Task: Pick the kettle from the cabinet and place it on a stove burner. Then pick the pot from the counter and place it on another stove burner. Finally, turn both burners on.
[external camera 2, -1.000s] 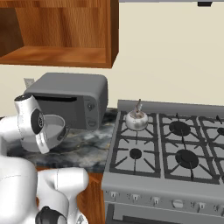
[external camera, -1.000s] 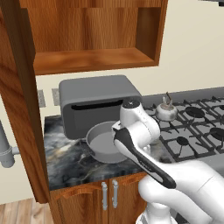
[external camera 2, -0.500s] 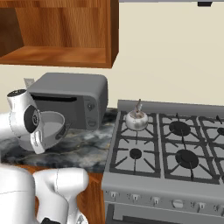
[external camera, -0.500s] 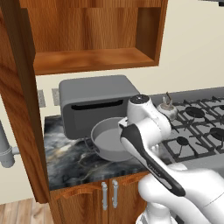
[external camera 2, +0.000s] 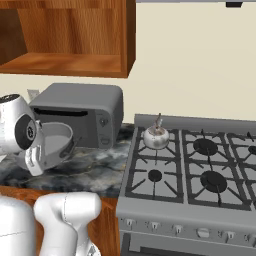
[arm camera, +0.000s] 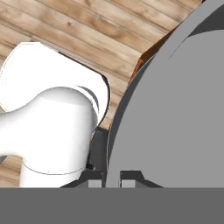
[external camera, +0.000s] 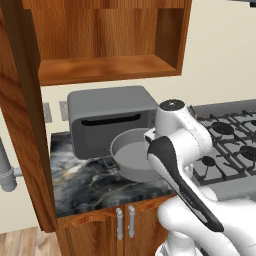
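pot (external camera: 131,159) looks matte grey metal, kettle (external camera 2: 156,138) shiny silver, bench (external camera: 85,182) glossy marbled stone, cabinet (external camera: 107,45) warm reddish wood

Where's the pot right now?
The pot is tilted, held by its rim in the gripper, just in front of the microwave above the counter, left of the stove.

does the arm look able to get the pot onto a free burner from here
Probably yes: the tool is shut on the pot's rim, lifted and tilted, and the front-left burner beside the counter looks bare.

Microwave (external camera: 107,117) on marbled counter (external camera: 82,187)
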{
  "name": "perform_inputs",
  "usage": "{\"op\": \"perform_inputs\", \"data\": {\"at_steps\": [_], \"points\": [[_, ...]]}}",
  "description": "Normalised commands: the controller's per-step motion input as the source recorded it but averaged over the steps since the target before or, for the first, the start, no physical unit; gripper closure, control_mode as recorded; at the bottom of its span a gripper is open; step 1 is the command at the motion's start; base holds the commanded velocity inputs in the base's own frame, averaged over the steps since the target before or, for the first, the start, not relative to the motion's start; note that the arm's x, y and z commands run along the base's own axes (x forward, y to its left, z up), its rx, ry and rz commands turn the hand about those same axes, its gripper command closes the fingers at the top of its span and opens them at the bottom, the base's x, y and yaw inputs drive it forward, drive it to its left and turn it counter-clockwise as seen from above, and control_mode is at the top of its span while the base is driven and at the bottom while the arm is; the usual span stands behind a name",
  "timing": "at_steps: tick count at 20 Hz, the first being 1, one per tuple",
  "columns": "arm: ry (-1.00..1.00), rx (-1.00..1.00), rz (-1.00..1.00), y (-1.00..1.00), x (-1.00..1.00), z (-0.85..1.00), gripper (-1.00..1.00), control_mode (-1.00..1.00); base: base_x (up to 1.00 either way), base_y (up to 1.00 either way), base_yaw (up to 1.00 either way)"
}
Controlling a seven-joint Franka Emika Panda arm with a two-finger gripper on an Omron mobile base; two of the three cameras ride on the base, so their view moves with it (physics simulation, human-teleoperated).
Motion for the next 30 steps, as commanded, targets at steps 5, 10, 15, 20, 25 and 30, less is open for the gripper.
{"op": "perform_inputs", "data": {"at_steps": [5, 10, 15, 20, 25, 30], "points": [[-0.03, 0.00, -0.04, -0.13, -0.35, 0.30, 1.00, -1.00, 0.00, 0.00, 0.00], [-0.06, 0.00, -0.02, -0.17, -0.40, 0.11, 1.00, -1.00, 0.00, 0.00, 0.00], [-0.13, 0.00, 0.00, -0.29, -0.29, 0.00, 1.00, -1.00, 0.00, 0.00, 0.00], [-0.10, 0.00, 0.00, -0.26, -0.16, 0.03, 1.00, -1.00, 0.00, 0.00, 0.00], [0.00, 0.00, 0.00, 0.00, 0.00, 0.00, 1.00, -1.00, 0.00, 0.00, 0.00], [-0.05, 0.00, 0.00, 0.01, -0.24, 0.00, 1.00, -1.00, 0.00, 0.00, 0.00]]}}
